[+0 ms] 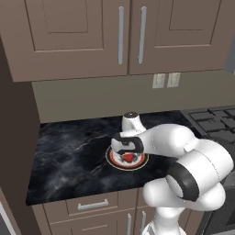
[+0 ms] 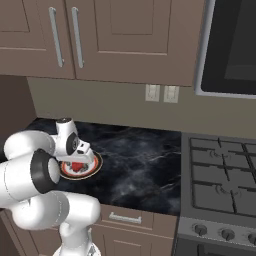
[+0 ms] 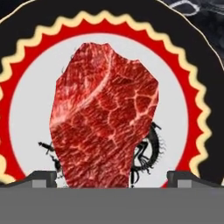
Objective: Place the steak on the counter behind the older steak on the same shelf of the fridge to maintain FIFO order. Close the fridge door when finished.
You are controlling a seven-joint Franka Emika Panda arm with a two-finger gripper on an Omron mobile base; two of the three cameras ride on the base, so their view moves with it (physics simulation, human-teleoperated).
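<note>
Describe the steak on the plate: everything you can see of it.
The steak is a bright red chunk of raw meat, marbled with thin paler streaks and one long pale seam. Its outline is irregular, with an angular, uneven edge at the top of the hand view. It lies flat on the white centre of a round plate with a dark rim and red scalloped ring, on the black marbled counter. The open gripper hangs just above, a fingertip either side of it; nothing but the plate visibly touches it.

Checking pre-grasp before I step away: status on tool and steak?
Tool open, poised over the steak, one tip on each side. Steak lies on the plate on the counter, not gripped. Nothing in the way.
</note>
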